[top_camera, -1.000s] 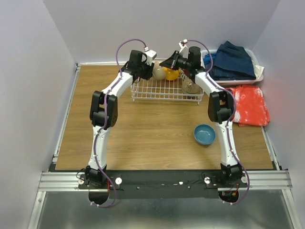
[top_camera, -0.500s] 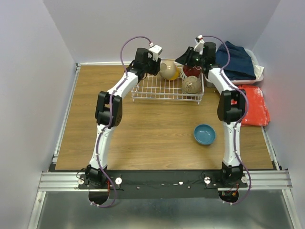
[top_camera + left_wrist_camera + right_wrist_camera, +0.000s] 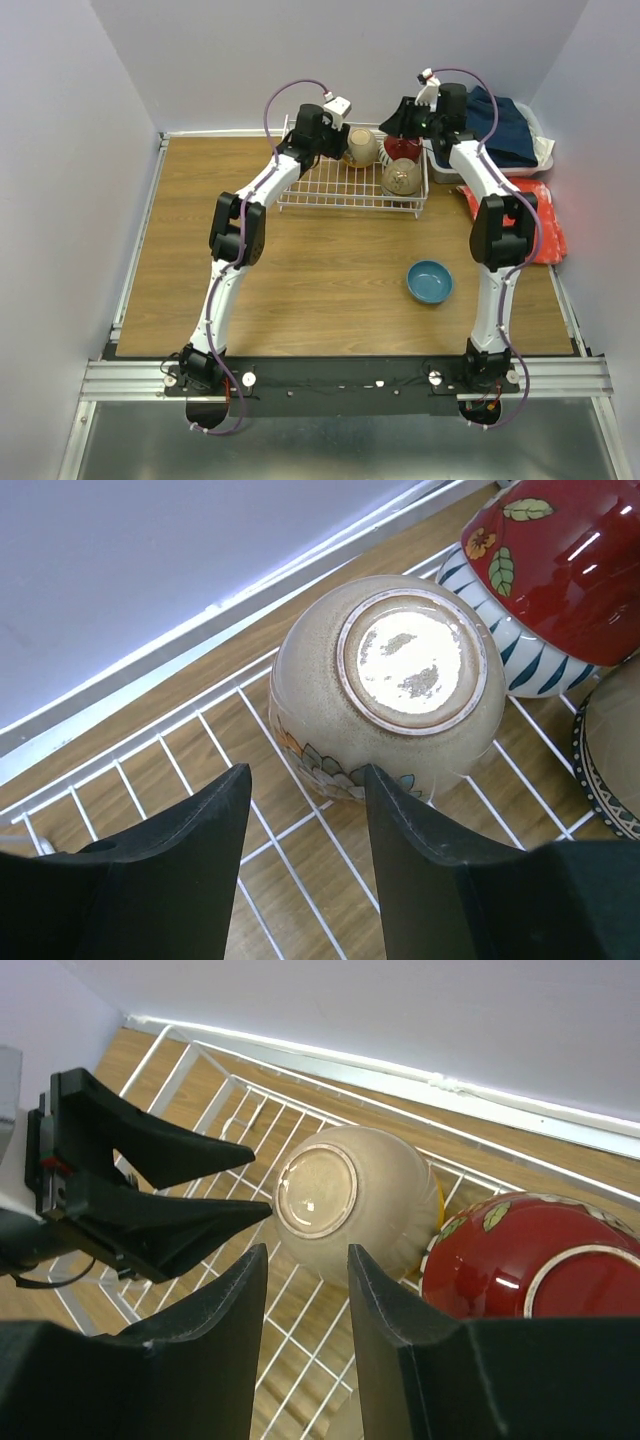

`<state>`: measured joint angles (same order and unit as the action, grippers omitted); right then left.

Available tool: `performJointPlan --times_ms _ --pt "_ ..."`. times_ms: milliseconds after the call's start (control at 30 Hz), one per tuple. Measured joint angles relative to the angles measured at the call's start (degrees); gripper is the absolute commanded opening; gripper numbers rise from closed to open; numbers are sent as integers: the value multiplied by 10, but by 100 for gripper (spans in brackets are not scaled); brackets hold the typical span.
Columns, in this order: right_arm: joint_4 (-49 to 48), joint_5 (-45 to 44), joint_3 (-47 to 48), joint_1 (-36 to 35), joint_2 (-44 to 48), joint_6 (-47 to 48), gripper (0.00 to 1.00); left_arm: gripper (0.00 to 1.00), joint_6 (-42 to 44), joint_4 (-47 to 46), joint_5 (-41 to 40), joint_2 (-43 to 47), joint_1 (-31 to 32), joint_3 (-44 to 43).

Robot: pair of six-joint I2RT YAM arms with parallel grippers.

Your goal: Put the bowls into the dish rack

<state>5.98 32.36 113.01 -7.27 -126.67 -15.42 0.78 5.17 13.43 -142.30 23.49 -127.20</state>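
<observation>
Wood-grain counter (image 3: 300, 270) below everything. At its far edge, the white wire dish rack (image 3: 320, 188), low-sided, left half bare of bowls. Right of the rack, a white basket (image 3: 543, 150) of blue clothes and an orange-red cloth (image 3: 530, 225); no part of the job.

In the rack's far right part, a cluster of bowls: a tan bowl (image 3: 390, 680) tipped on its side, bare foot ring turned toward the left wrist camera, leaning on a red bowl (image 3: 570, 560) painted with leaves. Under the red one, what looks like a blue-striped white bowl (image 3: 525, 655); in front, a brown bowl (image 3: 401, 178). Out on the counter, well apart from the rack and near the right arm, a blue bowl (image 3: 430, 281), upright, not yet loaded.

Probably glazed ceramic: stiff, light, slick on the outside, apt to chip against wire or a neighbour. Best taken at the rim, one finger inside and one outside, pinching the wall; round belly likely to slip out of a side grip. Worth lowering gently, no dropping.

Left pincer (image 3: 305, 780) about half open and empty, tips just beside the tan bowl. Right pincer (image 3: 305, 1255) parted partway, likewise empty, hovering over the same bowl.
</observation>
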Motion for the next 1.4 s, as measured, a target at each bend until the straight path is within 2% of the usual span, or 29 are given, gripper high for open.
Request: performJointPlan --times_ms 100,200,333,433,567,700,800,933,1067,1167,1400 --pt "14 0 -16 0 20 31 48 61 -1 2 -9 10 0 17" --pt "36 1 -39 0 54 83 51 65 -5 5 -9 57 -9 95" --pt "93 1 -120 0 149 204 51 70 3 20 -4 213 -39 279" --pt "157 0 -205 0 245 308 52 72 17 19 -1 327 -66 354" --pt "290 -1 -285 -1 348 440 54 72 27 17 -2 459 -82 407" --pt "395 -20 -359 -6 394 518 56 73 33 16 -14 526 -75 447" --pt "452 -52 -422 -20 413 546 56 74 43 19 -30 544 -72 493" --pt "482 -95 -480 -78 424 513 60 74 54 44 -58 539 -77 535" --pt "483 -102 -515 -126 448 431 64 74 62 56 -83 535 -80 546" --pt "479 -120 -514 -145 454 368 68 74 66 57 -98 535 -81 546" --pt "471 -144 -478 -151 396 242 66 75 75 57 -113 541 -81 551"
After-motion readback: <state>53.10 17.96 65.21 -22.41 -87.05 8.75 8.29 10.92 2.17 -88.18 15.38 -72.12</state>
